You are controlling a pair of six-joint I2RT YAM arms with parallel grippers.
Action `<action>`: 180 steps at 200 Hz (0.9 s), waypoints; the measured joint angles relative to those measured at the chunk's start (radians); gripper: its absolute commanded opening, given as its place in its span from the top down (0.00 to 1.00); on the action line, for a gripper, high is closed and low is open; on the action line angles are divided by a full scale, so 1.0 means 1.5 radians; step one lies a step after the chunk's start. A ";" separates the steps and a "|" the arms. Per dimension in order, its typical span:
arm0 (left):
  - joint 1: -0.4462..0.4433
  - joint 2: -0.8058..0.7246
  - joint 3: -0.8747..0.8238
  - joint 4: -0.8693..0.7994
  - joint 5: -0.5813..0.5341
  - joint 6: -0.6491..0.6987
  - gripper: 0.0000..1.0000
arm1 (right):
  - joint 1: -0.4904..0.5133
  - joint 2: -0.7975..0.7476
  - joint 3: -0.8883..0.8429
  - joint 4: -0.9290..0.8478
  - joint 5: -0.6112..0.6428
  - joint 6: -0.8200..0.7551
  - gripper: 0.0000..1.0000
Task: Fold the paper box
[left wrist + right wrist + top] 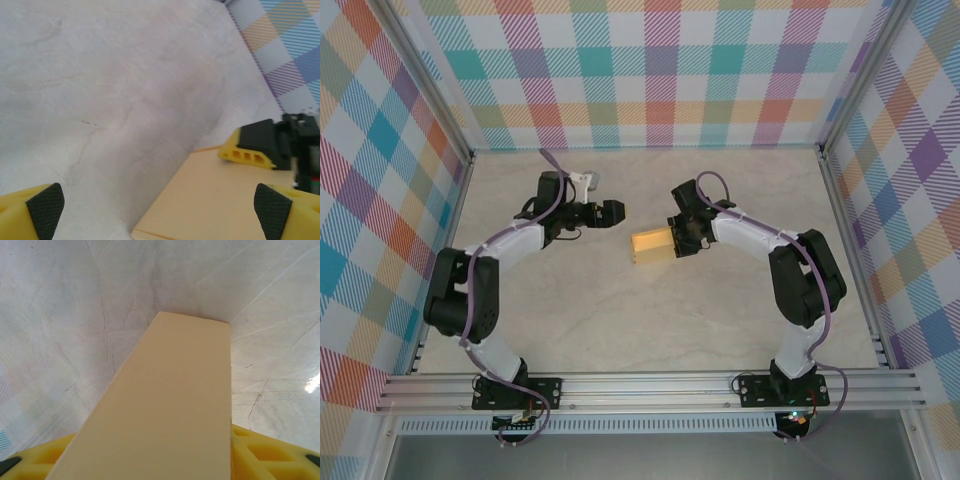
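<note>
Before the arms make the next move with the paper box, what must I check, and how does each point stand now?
1. Left gripper is open: ok, its jaws stand wide.
2. Left gripper is apart from the paper box: ok, bare table shows between them in the top view.
3. Right gripper holds the box: ok, its fingers sit against both long sides.
4. All flaps are folded in: cannot tell; it looks like a rectangular box, but its ends are hidden.
5. Box rests flat on the table: cannot tell; it may be lifted a little.
</note>
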 measured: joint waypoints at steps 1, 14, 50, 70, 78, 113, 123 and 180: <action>-0.001 0.002 0.000 -0.001 -0.002 0.000 0.00 | 0.000 0.000 0.000 0.000 0.000 0.000 0.45; -0.016 0.012 -0.009 -0.004 -0.010 -0.006 0.00 | 0.000 0.000 0.000 0.000 0.000 0.000 0.45; -0.064 0.006 -0.055 0.004 -0.008 -0.010 0.00 | 0.000 0.002 0.004 -0.006 -0.002 -0.005 0.45; -0.069 -0.015 -0.077 0.015 -0.014 -0.004 0.00 | 0.003 0.008 0.013 -0.013 -0.006 -0.008 0.44; -0.069 -0.021 -0.080 0.012 -0.020 0.005 0.00 | 0.003 0.011 0.019 -0.018 -0.008 -0.010 0.44; -0.070 -0.028 -0.072 -0.013 -0.044 0.046 0.00 | 0.004 0.025 0.040 -0.035 -0.011 -0.018 0.44; -0.070 -0.028 -0.067 -0.021 -0.049 0.056 0.00 | 0.004 0.028 0.046 -0.038 -0.012 -0.020 0.43; -0.072 -0.025 -0.056 -0.042 -0.062 0.084 0.00 | -0.004 0.033 0.050 -0.035 -0.023 -0.020 0.34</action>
